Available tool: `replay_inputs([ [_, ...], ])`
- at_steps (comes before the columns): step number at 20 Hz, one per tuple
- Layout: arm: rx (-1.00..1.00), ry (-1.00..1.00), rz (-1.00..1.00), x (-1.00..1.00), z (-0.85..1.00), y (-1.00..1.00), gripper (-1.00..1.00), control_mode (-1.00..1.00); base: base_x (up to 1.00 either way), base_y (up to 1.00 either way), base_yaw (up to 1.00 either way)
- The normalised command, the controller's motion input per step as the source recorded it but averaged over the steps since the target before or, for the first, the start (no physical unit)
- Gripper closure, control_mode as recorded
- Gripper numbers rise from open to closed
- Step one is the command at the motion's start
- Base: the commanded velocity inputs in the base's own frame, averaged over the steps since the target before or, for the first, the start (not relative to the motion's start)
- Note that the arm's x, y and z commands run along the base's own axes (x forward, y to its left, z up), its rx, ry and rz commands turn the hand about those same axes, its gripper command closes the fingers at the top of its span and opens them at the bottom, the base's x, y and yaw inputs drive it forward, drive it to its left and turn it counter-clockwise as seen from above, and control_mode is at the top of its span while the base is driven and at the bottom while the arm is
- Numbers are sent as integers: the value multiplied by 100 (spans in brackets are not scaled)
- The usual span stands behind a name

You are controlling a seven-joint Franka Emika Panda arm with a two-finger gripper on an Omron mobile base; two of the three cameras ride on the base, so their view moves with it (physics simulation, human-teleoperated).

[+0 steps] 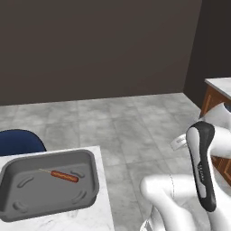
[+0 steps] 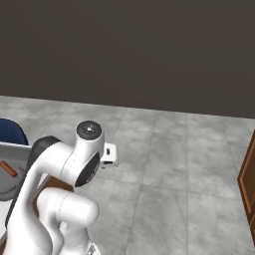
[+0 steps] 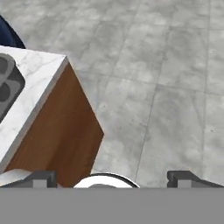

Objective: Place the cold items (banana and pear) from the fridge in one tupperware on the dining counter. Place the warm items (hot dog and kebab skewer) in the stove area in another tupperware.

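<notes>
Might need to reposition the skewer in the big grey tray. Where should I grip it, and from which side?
Grip the reddish sausage, the thick part, rather than the thin stick poking out at its far-left end. Come straight down from above: it lies flat on the floor of the dark grey tray, whose raised walls would likely block any sideways approach.

1. Dark grey tray (image 1: 11, 173) sits on the marble counter (image 1: 101, 180) at lower left, near its right edge.
2. One hot dog on a thin stick (image 1: 64, 176) lies in the tray, roughly upper-middle, angled slightly down to the right.
3. Blue chair back (image 1: 20, 142) sticks up behind the counter, far left.
4. White arm (image 1: 205, 167) with a dark strip fills lower right, over grey tiled floor (image 1: 131, 126).
5. Wood cabinet with a pale top (image 1: 216, 97) at right edge; dark wall (image 1: 90, 45) behind.
</notes>
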Motion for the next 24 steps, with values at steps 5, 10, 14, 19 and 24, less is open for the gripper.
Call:
replay_inputs([
  [5, 8, -2, -56, -44, -56, 0, -100, -100, 0, 0, 0],
  [10, 4, -13, -17, -37, -23, 4, -100, -100, 0, 0, 0],
  [14, -4, -12, -9, -25, -20, 35, -100, -100, 0, 0, 0],
  [19, -18, -8, -6, -21, -26, 50, -100, -100, 0, 0, 0],
  [24, -13, -4, -4, -12, -21, 29, -100, 100, -8, 6, -4],
])
